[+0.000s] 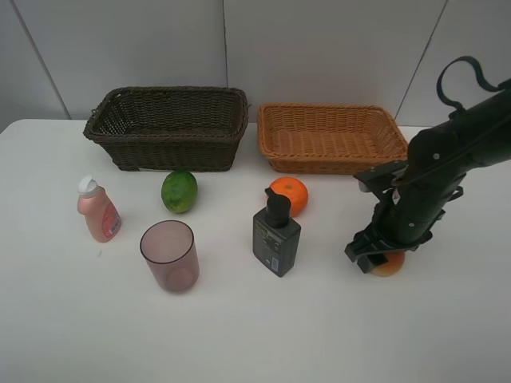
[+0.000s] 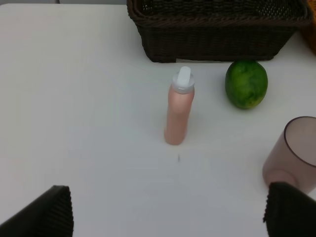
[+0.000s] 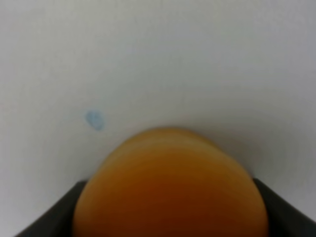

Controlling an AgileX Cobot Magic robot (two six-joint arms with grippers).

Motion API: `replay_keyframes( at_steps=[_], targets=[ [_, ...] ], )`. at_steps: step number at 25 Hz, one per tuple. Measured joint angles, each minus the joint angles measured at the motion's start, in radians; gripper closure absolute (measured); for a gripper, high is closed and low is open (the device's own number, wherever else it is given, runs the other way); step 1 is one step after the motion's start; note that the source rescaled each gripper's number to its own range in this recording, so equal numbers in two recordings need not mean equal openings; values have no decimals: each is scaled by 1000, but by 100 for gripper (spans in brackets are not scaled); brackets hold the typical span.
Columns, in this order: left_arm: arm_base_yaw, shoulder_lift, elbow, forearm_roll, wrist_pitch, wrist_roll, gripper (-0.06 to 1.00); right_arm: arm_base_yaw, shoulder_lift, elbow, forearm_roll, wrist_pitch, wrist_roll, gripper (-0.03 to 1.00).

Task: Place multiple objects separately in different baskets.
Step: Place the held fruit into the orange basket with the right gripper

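My right gripper (image 1: 382, 257) is down on the table at the right, shut on the red-orange peach-like fruit (image 1: 391, 264). In the right wrist view the fruit (image 3: 170, 187) fills the space between both dark fingers (image 3: 58, 213). My left gripper (image 2: 168, 212) is open and holds nothing; the pink bottle (image 2: 178, 108) stands beyond it. The dark brown basket (image 1: 108, 120) and the light tan basket (image 1: 335, 108) stand side by side at the back. In front of them are the green fruit (image 1: 179, 191), orange (image 1: 290, 194), dark pump bottle (image 1: 276, 235), mauve cup (image 1: 169, 255) and pink bottle (image 1: 98, 211).
In the left wrist view the green fruit (image 2: 246, 84) lies close to the dark basket (image 2: 217, 34), and the cup (image 2: 295, 153) stands near one fingertip (image 2: 291, 207). The left arm does not show in the exterior view. A wall runs behind the baskets.
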Motion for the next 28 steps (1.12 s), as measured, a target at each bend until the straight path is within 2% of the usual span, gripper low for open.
replay_keyframes(
  at_steps=[17,28],
  targets=[
    [0,0,0,0,0,0,-6,-1,-14,0,-8,2,0,53],
    [0,0,0,0,0,0,-6,-2,-162,-12,-14,33,0,53]
  ],
)
